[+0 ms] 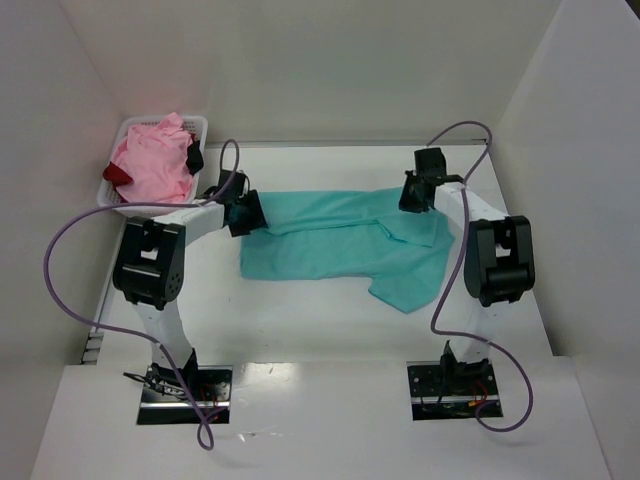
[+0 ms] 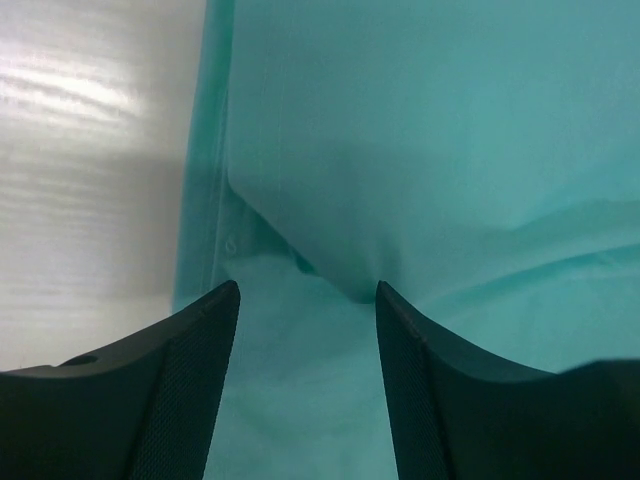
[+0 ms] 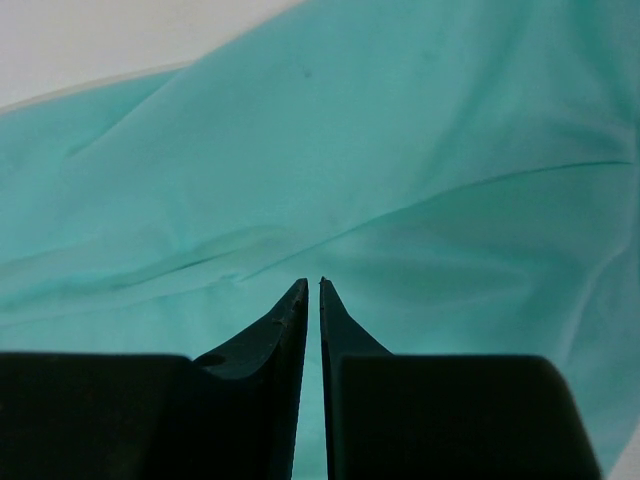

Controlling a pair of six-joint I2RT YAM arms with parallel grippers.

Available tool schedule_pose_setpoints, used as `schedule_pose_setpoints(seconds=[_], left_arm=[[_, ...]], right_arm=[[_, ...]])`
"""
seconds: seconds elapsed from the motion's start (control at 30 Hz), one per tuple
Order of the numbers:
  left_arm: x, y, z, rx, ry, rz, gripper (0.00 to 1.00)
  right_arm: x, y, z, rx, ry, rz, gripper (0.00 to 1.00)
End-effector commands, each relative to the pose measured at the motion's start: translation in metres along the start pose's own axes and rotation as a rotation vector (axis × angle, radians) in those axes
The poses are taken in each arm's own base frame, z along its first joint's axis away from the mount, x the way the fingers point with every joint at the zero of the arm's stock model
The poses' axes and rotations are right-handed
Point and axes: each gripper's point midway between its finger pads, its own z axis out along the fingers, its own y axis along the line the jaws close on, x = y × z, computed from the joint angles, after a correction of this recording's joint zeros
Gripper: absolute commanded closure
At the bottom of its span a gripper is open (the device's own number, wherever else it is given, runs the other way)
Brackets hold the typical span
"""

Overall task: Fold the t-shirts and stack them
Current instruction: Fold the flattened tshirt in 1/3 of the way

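T-shirt [image 2: 430, 150] corner below parted left gripper [image 2: 307, 285].

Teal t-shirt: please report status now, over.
Left gripper open over teal t-shirt, left edge. Right gripper shut on its right side. Fold unfinished. Nothing blocking.

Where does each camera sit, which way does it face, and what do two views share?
Top external: above and behind the arms, looking down at the table; the left arm, right arm and their bases show.
Left wrist: on the left arm, facing down past the open left gripper at the teal t-shirt and bare table.
Right wrist: on the right arm, facing past the nearly closed right gripper at creased teal cloth.
Shared: both wrist views and the top view show the teal t-shirt.
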Motion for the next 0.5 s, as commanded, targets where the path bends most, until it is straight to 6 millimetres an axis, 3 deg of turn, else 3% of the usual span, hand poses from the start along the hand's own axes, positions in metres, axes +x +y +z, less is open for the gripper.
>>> schedule_pose_setpoints(seconds=[0.0, 0.13, 0.2, 0.27, 0.3, 0.43, 0.47], left_arm=[[0.001, -0.006, -0.013, 0.037, -0.021, -0.011, 0.35], [0.002, -0.007, -0.013, 0.045, -0.016, -0.011, 0.33], [-0.003, -0.01, -0.019, 0.055, -0.032, -0.01, 0.31], [-0.005, -0.007, -0.023, 0.034, -0.043, -0.001, 0.3], [-0.007, -0.008, -0.029, 0.038, -0.049, -0.001, 0.3], [0.002, -0.001, -0.039, 0.021, -0.042, 0.009, 0.3], [0.005, -0.002, -0.041, 0.034, -0.034, 0.009, 0.3]], right_arm=[[-0.024, 0.053, -0.008, -0.143, -0.08, -0.033, 0.86], [-0.018, 0.098, 0.002, -0.233, -0.061, -0.108, 0.86], [-0.018, 0.129, -0.003, -0.299, -0.065, -0.151, 0.84], [-0.013, 0.146, -0.001, -0.321, -0.06, -0.174, 0.84], [-0.02, 0.16, -0.004, -0.346, -0.085, -0.185, 0.83], [0.0, 0.219, -0.003, -0.439, -0.064, -0.249, 0.82], [0.005, 0.226, 0.0, -0.444, -0.053, -0.259, 0.81]])
